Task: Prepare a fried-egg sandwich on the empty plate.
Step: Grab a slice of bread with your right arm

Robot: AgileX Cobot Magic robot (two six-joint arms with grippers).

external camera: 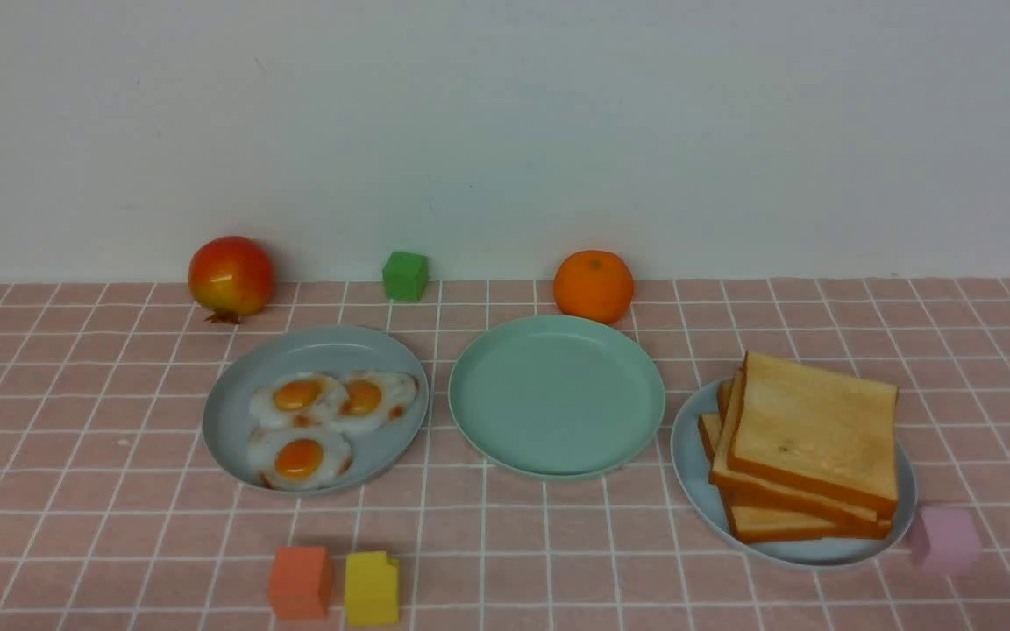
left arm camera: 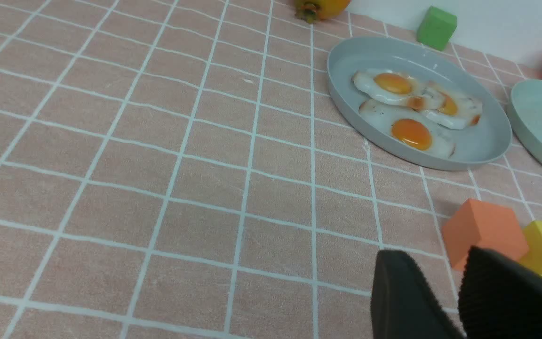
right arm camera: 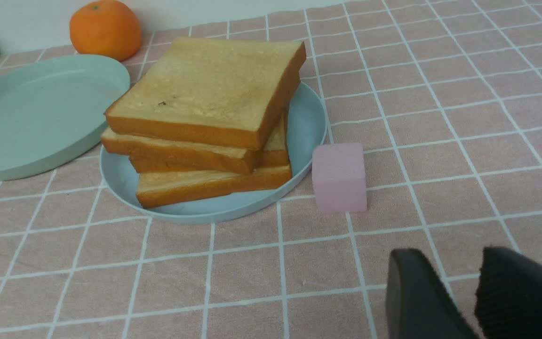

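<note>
The empty plate (external camera: 558, 394), mint green, sits mid-table with nothing on it. To its left, a grey-blue plate (external camera: 229, 421) carries three fried eggs (external camera: 299, 399). To its right, another grey-blue plate (external camera: 821, 552) bears a stack of toast slices (external camera: 812, 429). No fried-egg sandwich shows in any view. Neither arm appears in the front view. My left gripper (left arm camera: 438, 263) is open above bare cloth, short of the egg plate (left arm camera: 482, 150) and close to an orange block (left arm camera: 482, 230). My right gripper (right arm camera: 450, 263) is open too, nothing between its fingers, short of the toast (right arm camera: 210, 84).
Along the back wall stand a pomegranate (external camera: 231, 276), a green cube (external camera: 405, 276) and an orange (external camera: 593, 286). An orange block (external camera: 299, 583) and a yellow block (external camera: 372, 587) sit at the front. A pink block (external camera: 945, 539) touches the toast plate's right rim.
</note>
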